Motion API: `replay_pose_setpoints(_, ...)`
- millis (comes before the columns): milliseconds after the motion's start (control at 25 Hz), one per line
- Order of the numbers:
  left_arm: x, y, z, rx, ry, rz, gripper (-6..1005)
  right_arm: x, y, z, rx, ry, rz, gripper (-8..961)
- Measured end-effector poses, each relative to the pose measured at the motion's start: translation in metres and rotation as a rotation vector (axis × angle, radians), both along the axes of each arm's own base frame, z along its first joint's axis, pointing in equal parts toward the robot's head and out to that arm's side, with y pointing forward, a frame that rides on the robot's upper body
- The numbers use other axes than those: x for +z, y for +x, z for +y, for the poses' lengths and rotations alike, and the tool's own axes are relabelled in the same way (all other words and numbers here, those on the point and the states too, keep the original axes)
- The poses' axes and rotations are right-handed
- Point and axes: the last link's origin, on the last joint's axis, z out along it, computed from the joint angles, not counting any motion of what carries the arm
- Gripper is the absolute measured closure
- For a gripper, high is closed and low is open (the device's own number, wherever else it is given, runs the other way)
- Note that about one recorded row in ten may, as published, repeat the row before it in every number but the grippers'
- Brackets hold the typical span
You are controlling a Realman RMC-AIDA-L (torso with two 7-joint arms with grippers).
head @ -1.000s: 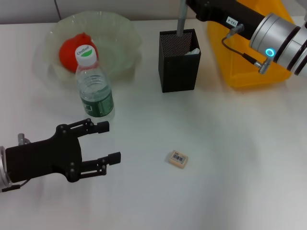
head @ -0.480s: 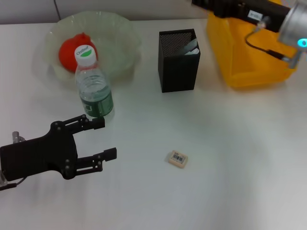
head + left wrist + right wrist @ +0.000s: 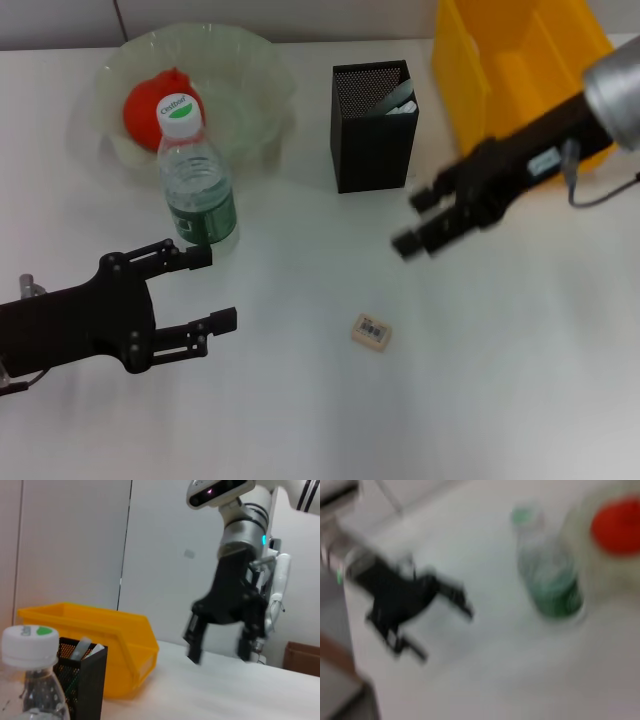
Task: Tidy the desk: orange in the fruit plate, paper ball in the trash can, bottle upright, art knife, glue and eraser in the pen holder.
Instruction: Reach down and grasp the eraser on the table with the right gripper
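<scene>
On a white tabletop [image 3: 520,400], orange [image 3: 150,100] plated and bottle [image 3: 195,185] upright, the eraser [image 3: 371,331] lies before the pen holder [image 3: 372,125], right end effector [image 3: 428,220] spread empty nearby, left end effector [image 3: 200,290] open beside the bottle.

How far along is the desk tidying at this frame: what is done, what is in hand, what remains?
Done: the orange sits in the fruit plate, the bottle stands upright, and items stick out of the pen holder. In hand: nothing; the right gripper hangs open above the table, between pen holder and eraser. Left: the eraser lies on the table. The left gripper is open near the bottle.
</scene>
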Motion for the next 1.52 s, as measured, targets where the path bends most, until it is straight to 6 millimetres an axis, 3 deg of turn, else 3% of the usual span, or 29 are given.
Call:
replay_pose_setpoints(120,0.0,-0.001,0.0,0.004,0.0,0.004,214,-0.017,-0.006,-0.004,-0.004,-0.053,-0.151,202)
replay_pose_setpoints(160,0.001,-0.002,0.0,0.007,-0.002,0.007,214,-0.032,-0.011,-0.007,0.007,-0.076,-0.262,202)
replay_pose_setpoints(200,0.001,-0.002,0.0,0.006,-0.004,0.011,214,-0.032,-0.011,-0.007,0.007,-0.076,-0.262,202)
replay_pose_setpoints(360,-0.001,-0.004,-0.002,0.007,-0.011,0.018,214,-0.068,-0.017,-0.014,0.038,-0.067,-0.434,203)
replay_pose_setpoints(560,-0.002,-0.004,-0.001,0.01,-0.006,0.022,214,-0.089,-0.019,-0.014,0.075,-0.012,-0.461,204)
replay_pose_setpoints(1160,-0.004,-0.002,0.002,0.004,-0.004,0.029,214,-0.124,-0.014,-0.028,0.156,-0.035,-0.484,312)
replay_pose_setpoints(1440,-0.006,-0.003,0.003,0.014,0.0,0.034,214,-0.132,-0.011,-0.03,0.179,-0.021,-0.501,508)
replay_pose_setpoints(1520,-0.006,-0.002,0.003,0.013,0.0,0.034,214,-0.134,-0.011,-0.03,0.187,-0.02,-0.503,510)
